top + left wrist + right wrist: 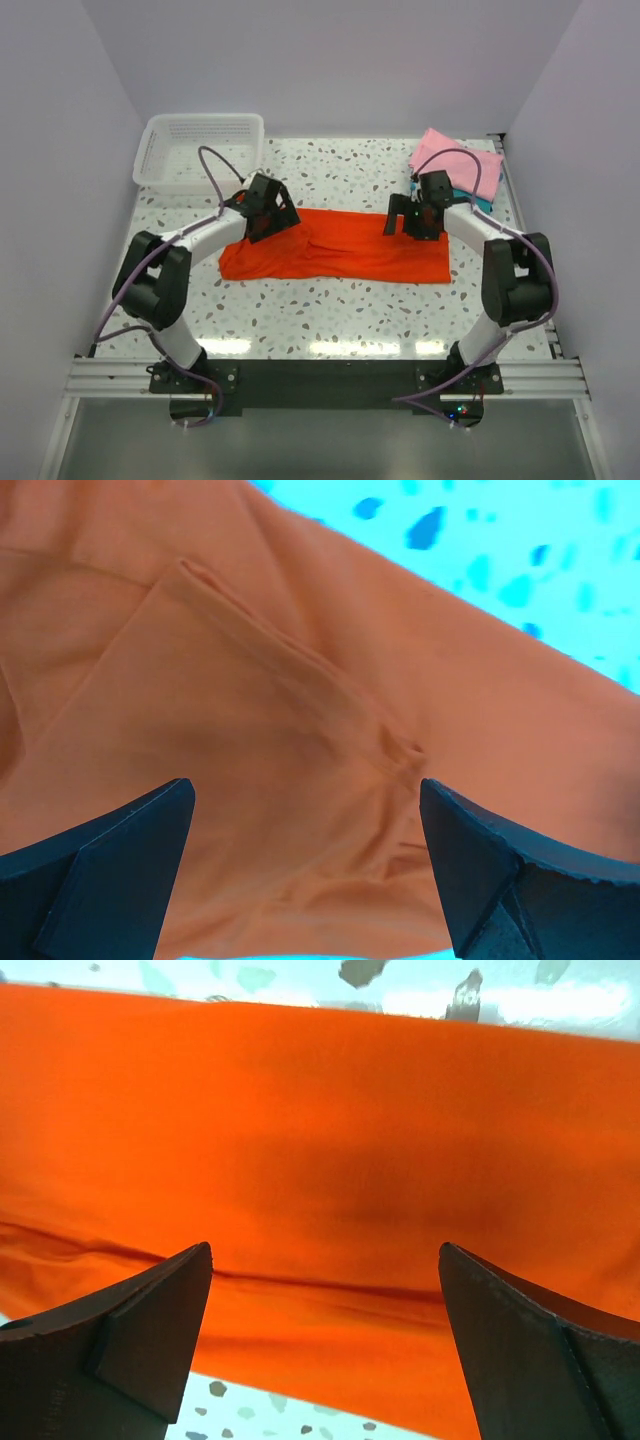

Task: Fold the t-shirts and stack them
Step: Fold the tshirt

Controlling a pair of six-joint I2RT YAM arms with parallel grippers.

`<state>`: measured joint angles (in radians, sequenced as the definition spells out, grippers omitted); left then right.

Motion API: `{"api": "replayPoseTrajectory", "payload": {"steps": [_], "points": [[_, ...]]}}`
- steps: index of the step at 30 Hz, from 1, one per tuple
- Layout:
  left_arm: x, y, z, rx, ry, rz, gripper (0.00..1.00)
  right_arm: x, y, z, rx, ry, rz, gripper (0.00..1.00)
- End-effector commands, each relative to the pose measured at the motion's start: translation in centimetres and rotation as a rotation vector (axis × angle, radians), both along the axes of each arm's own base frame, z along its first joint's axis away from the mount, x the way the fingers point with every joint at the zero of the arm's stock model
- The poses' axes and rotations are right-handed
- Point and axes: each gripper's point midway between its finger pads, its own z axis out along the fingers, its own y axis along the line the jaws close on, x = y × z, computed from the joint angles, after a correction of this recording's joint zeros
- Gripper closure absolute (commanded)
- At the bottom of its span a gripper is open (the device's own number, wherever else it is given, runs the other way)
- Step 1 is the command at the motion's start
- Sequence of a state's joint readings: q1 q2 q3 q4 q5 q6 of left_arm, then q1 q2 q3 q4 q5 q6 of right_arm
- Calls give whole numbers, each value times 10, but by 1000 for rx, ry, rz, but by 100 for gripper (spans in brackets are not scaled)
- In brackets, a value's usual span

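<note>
Cloth of your orange-red t-shirt [340, 257] lies in a long, faintly creased band on the counter [330, 312]; your left hand [268, 216] and right hand [405, 221] both gape above it.

Two arms are mounted on a black base plate [330, 385]. Left arm [165, 285] and right arm [515, 280], rising from the plate: white tubular links, bulky black joint housings. A lilac cable [215, 160] is looped along each arm from the plate to the wrist. Thin red and black wires [205, 400] are seen at the plate's near edge. Left gripper [305, 790] and right gripper [325, 1250], farthest from the plate: black bodies, dark wedge-shaped fingers [110, 860] with bevelled faces. Fine ribbing is seen on one left finger's edge.
</note>
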<state>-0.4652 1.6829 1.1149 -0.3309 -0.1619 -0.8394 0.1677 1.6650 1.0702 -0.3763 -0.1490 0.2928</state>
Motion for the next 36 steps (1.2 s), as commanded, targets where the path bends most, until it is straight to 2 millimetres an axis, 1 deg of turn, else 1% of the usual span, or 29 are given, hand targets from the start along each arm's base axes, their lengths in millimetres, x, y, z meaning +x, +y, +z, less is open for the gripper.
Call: {"api": "replayPoseTrajectory", "payload": {"steps": [1,4,6,7,9,10,12,14,15,17,18,19,20,21,22,23,24,25,26,27,28,29,30,31,32,33,34,35,36], "points": [[1,8,-27,20,50,46,0,12,6,-11,-3,7,-29,1],[4,5,-42,17,69,44,0,-3,2,-38,-25,89,-48,1],[6,1,-47,8,79,37,0,-14,0,-49,-28,128,-61,1],[8,-1,-53,11,90,33,0,-28,-1,-58,-36,163,-66,1],[9,-8,-56,-13,89,15,0,-45,-1,-60,-34,196,-88,1],[10,-11,-61,-21,94,8,0,-63,-3,-67,-40,233,-99,1],[12,-24,-62,-51,77,-15,0,-88,4,-68,-33,280,-94,1],[14,-36,-67,-65,78,-38,0,-114,11,-61,-27,277,-70,1],[12,-46,-74,-61,85,-60,0,-132,21,-57,-38,291,-56,1],[17,-63,-73,-81,79,-90,0,-158,31,-47,-22,269,-16,1],[14,-74,-84,-79,98,-115,0,-185,39,-52,-18,317,8,1],[21,-86,-81,-96,84,-132,0,-194,46,-43,10,287,35,1],[22,-97,-82,-116,85,-158,0,-204,49,-42,18,293,50,1],[21,-106,-95,-111,106,-178,0,-220,56,-42,28,317,73,1],[32,-118,-89,-125,80,-188,0,-233,58,-44,42,335,94,1],[30,-132,-90,-157,95,-229,0,-244,66,-39,58,323,136,1],[30,-138,-103,-153,115,-244,0,-249,72,-36,81,323,138,1],[41,-150,-94,-174,88,-257,0,-255,76,-35,95,323,159,1],[40,-159,-96,-179,95,-275,0,-264,86,-29,117,320,213,1],[40,-163,-109,-173,117,-280,0,-267,93,-26,137,313,234,1],[51,-174,-100,-190,96,-293,0,-269,100,-22,152,309,262,1],[47,-179,-104,-192,127,-307,0,-275,112,-18,169,302,313,1],[46,-182,-115,-189,154,-313,0,-278,118,-20,163,310,341,1],[53,-191,-107,-209,137,-327,0,-279,127,-18,166,305,375,1],[51,-196,-108,-217,144,-340,0,-289,137,-17,157,304,440,1],[50,-198,-114,-217,157,-343,0,-292,141,-25,115,319,463,1],[55,-203,-109,-232,145,-353,0,-291,153,-17,115,296,499,1],[56,-205,-108,-236,145,-356,0,-300,160,-16,89,286,554,1],[57,-206,-113,-234,153,-358,0,-299,165,-15,73,273,569,1]]}}
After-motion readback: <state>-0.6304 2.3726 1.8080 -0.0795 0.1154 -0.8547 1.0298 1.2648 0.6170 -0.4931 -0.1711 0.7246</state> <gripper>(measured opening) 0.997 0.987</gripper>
